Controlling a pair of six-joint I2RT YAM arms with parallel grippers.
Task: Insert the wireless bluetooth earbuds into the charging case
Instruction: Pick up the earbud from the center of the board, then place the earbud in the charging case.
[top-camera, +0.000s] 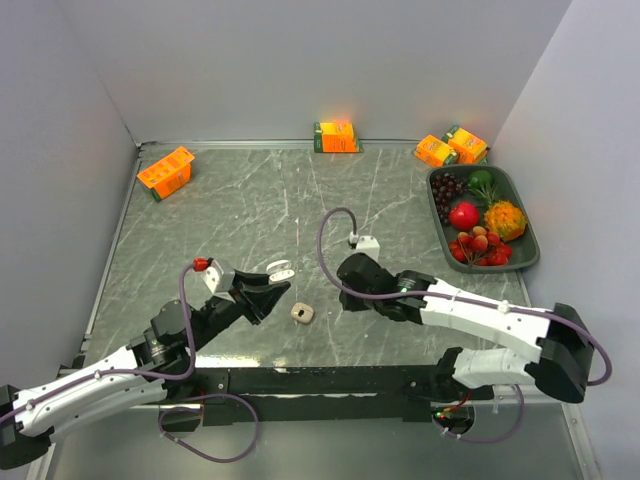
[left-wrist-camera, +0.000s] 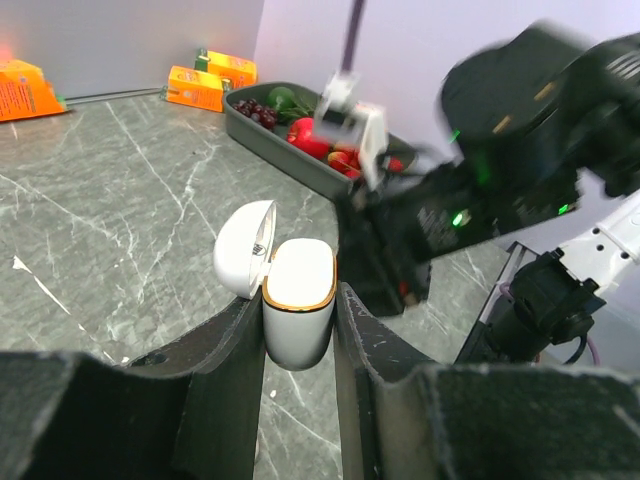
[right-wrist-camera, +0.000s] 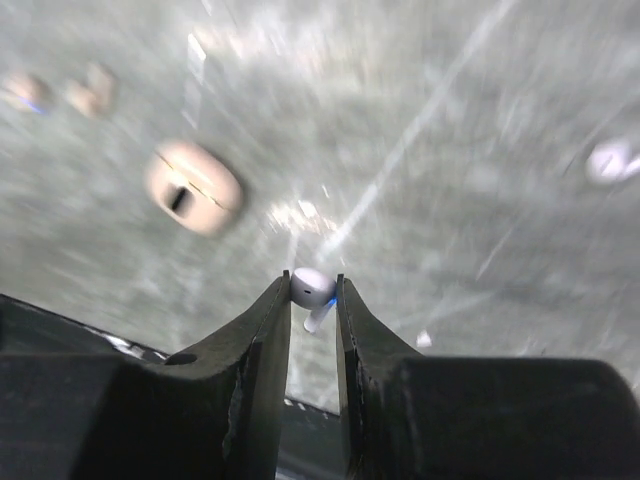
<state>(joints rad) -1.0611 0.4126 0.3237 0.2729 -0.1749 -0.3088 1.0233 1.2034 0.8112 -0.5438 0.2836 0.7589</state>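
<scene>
My left gripper (top-camera: 272, 286) is shut on a white charging case (left-wrist-camera: 298, 300) with a gold rim and holds it above the table. Its lid (left-wrist-camera: 243, 250) is swung open to the left. The case also shows in the top view (top-camera: 281, 270). My right gripper (right-wrist-camera: 313, 281) is shut on a small white stemmed earbud (right-wrist-camera: 312, 290), held above the table with its stem pointing down. In the top view the right gripper (top-camera: 346, 290) is just right of the left one. Two small pale blurred shapes (right-wrist-camera: 28, 90) lie far left in the right wrist view.
A closed beige case (top-camera: 302, 313) lies on the marble table between the arms; it also shows in the right wrist view (right-wrist-camera: 193, 188). A dark tray (top-camera: 438, 212) of fruit stands at the back right. Orange cartons (top-camera: 165, 172) (top-camera: 336, 137) (top-camera: 450, 148) line the far edge.
</scene>
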